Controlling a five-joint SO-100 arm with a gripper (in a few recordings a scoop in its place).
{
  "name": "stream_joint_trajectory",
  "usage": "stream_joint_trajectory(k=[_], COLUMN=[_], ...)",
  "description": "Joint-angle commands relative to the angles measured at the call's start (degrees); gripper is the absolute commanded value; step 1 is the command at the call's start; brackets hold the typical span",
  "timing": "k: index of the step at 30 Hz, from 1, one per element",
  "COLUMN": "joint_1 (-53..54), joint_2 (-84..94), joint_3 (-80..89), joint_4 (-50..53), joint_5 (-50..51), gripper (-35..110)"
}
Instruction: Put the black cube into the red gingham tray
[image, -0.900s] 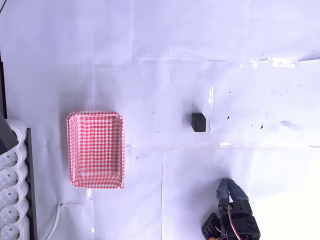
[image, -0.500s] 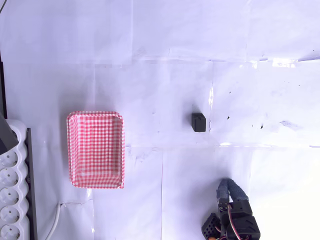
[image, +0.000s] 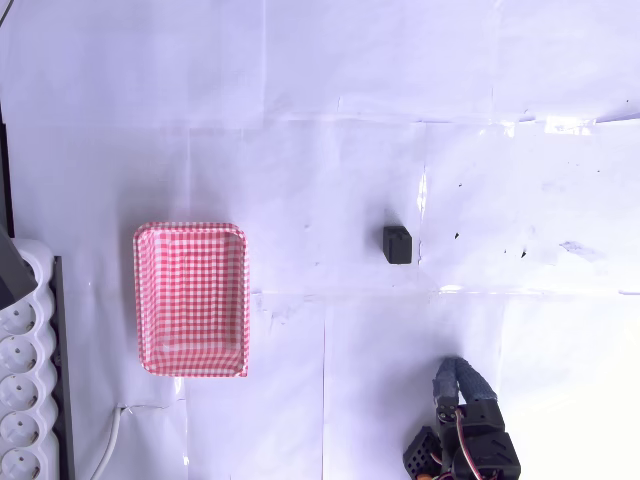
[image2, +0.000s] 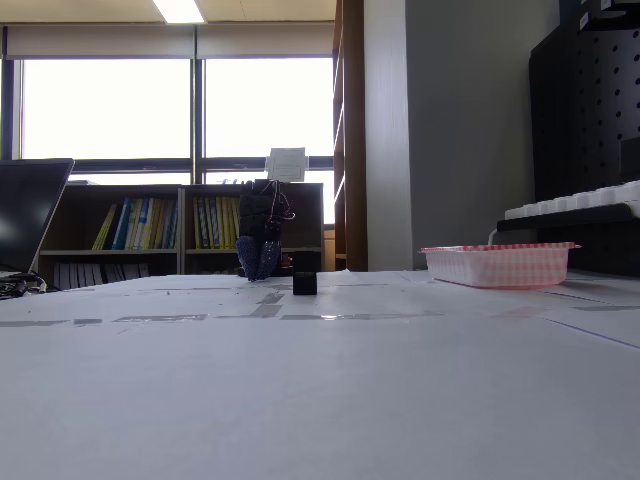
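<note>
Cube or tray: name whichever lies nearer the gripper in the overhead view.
The black cube: it sits just above the gripper, while the red gingham tray lies far left.

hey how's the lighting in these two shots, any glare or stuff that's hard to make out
Overhead view: bright and even, with glare streaks on the tape seams of the table; black cube and red gingham tray crisp. Fixed view: backlit by windows, so the claw and cube read as dark silhouettes.

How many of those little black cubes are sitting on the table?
1. The black cube sits alone on the white table, right of the red gingham tray in the overhead view and apart from it. In the fixed view it stands in front of the gripper.
</note>
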Motion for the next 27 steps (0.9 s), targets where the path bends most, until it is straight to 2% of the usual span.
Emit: stream_joint_trajectory(k=[1,12,19,20,21,24,26,27], joint_1=[-0.62,-1.23,-1.76,-1.05,0.18,-1.93,-2.81,-3.78], joint_2=[1.23,1.49,6.94,11.6,19.16,34.01,39.73,43.51], joint_3=[0.62,0.62,0.62,0.79,1.14,2.46,3.78,3.78], joint_4=[2.02,1.41,-1.23,-4.66,-14.15,-37.0,-44.65,-51.94], joint_5=[0.97,-2.99,5.27,10.28,24.35,16.61,15.64,13.54], gripper=[1,1,0,0,0,1,3,8])
